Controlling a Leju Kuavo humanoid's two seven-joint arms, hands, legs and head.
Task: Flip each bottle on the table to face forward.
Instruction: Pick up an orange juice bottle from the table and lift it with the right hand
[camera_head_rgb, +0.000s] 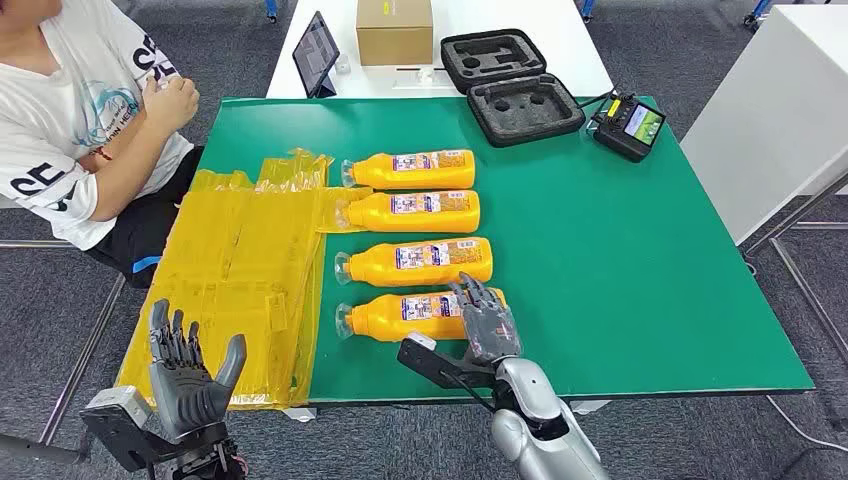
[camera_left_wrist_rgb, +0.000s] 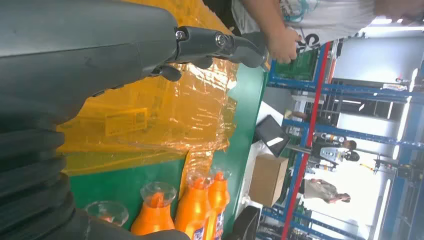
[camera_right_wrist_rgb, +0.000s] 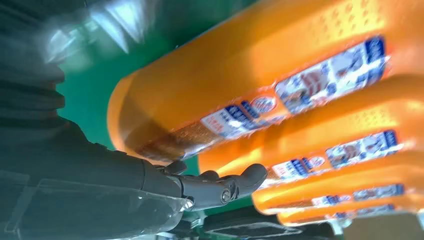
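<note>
Head view: right hand (camera_head_rgb: 487, 322) fingers spread on nearest glossy orange bottle (camera_head_rgb: 400, 315) (lying flat); left hand (camera_head_rgb: 188, 375) splayed.

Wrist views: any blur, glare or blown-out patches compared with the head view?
Head view: sharp, evenly lit, bottles readable. Left wrist view: background windows blown out white, glare on the yellow plastic sheet. Right wrist view: close bottles soft, labels unreadable, bright sheen along their tops.
</note>
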